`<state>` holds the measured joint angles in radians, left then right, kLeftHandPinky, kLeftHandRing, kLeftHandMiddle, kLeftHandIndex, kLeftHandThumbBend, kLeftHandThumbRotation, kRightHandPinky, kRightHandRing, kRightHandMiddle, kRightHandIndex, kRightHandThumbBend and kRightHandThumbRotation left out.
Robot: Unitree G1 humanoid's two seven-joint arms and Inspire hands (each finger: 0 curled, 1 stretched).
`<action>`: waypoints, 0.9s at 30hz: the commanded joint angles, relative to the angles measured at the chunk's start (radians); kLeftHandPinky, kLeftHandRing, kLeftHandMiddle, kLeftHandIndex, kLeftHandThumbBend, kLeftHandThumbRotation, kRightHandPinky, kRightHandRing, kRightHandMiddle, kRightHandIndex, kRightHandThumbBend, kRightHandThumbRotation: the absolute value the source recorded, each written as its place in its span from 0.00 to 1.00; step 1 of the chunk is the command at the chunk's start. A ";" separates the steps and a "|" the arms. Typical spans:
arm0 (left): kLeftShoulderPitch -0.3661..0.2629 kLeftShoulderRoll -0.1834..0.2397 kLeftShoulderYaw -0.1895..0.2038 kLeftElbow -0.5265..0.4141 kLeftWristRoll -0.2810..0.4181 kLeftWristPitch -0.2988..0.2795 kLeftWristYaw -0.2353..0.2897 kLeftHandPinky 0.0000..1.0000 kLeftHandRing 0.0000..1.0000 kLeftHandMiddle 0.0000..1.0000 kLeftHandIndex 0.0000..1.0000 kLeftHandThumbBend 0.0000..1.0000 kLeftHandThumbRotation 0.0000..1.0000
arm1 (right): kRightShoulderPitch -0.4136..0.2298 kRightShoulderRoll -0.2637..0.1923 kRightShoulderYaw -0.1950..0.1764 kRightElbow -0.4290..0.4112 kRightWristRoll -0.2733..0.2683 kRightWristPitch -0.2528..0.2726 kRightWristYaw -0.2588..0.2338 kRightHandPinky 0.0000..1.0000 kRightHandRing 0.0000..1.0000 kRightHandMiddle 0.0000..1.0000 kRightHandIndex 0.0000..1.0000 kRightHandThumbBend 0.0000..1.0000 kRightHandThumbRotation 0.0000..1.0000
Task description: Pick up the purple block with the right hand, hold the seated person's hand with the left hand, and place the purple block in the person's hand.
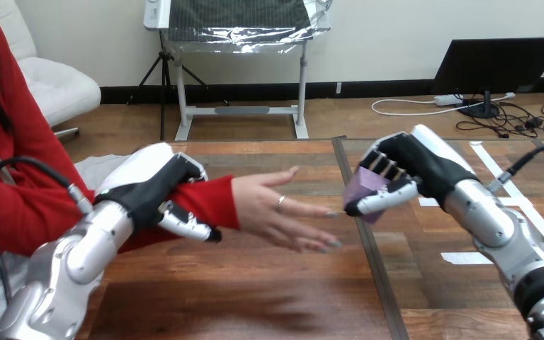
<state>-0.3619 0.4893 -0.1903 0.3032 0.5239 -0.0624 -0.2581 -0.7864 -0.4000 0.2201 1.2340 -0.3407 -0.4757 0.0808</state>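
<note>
purple block (pixel 363 191) perhaps half hidden, forearms (pixel 510 234) cropped

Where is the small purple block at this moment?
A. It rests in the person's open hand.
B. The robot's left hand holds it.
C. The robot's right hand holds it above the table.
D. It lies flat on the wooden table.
C: the small purple block is pinched between the curled fingers and the thumb of the right hand, just beyond the fingertips of the person's hand and not yet in it.
</note>
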 commanded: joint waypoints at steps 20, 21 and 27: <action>-0.221 -0.051 0.033 -0.014 -0.027 -0.013 0.046 0.26 0.33 0.40 0.42 0.73 0.00 | -0.081 0.106 -0.030 -0.180 0.056 -0.061 0.009 0.32 0.35 0.40 0.43 0.82 0.00; -0.222 -0.052 0.033 -0.013 -0.027 -0.014 0.047 0.26 0.33 0.40 0.42 0.73 0.00 | -0.082 0.108 -0.030 -0.182 0.057 -0.060 0.009 0.32 0.35 0.40 0.43 0.82 0.00; -0.225 -0.059 0.032 -0.014 -0.025 -0.009 0.047 0.27 0.34 0.41 0.42 0.73 0.00 | -0.090 0.128 -0.023 -0.193 0.051 -0.056 0.004 0.32 0.35 0.40 0.43 0.83 0.00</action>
<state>-0.4246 0.4411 -0.1913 0.3164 0.5214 -0.0622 -0.2578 -0.7866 -0.2946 0.2202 1.1196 -0.3126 -0.5064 0.0885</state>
